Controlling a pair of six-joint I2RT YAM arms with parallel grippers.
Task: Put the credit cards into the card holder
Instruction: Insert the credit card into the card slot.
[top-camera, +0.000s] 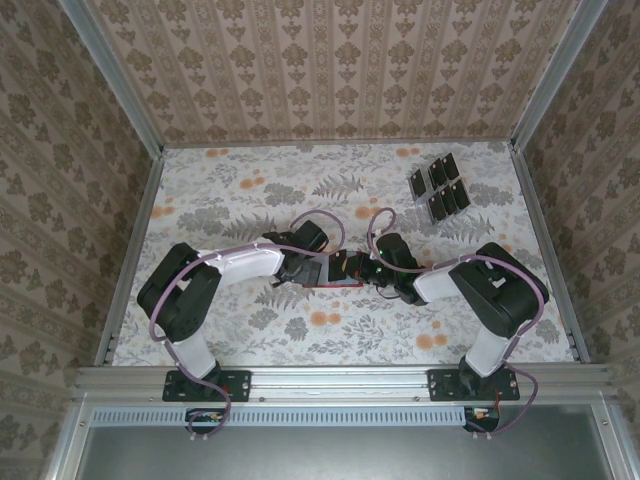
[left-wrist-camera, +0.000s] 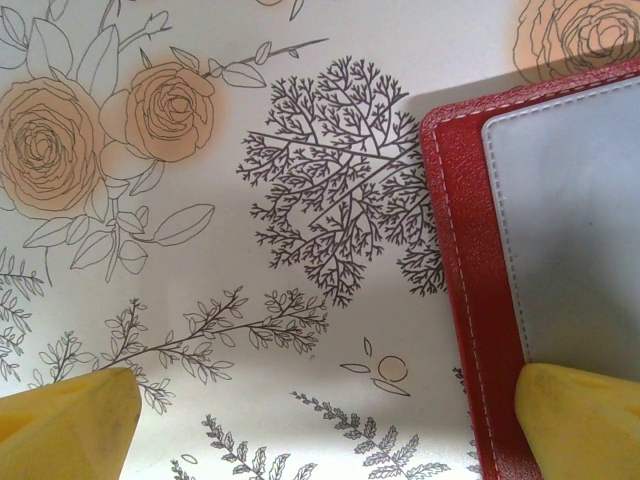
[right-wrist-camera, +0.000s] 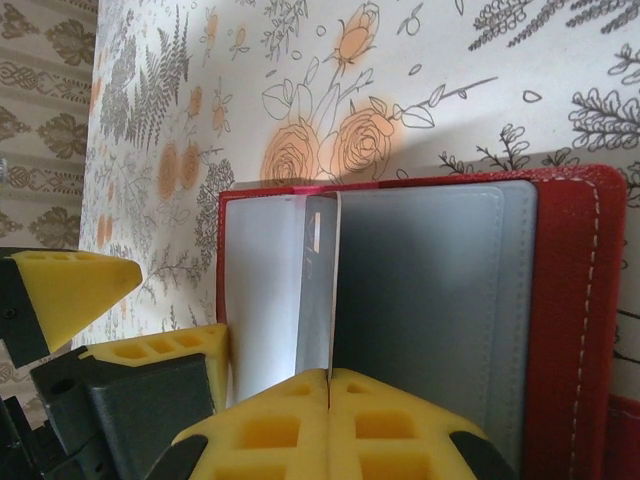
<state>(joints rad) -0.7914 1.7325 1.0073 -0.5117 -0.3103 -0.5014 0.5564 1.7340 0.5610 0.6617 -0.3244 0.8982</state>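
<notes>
Within right gripper: credit card.

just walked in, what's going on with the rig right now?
The card holder lies open between the two arms. The right gripper is shut on a credit card and holds it upright. The left gripper is open and low at the holder's other end, with one finger over the red border. The other credit cards sit in rows off to the far right, untouched. The pockets that show hold no card.
</notes>
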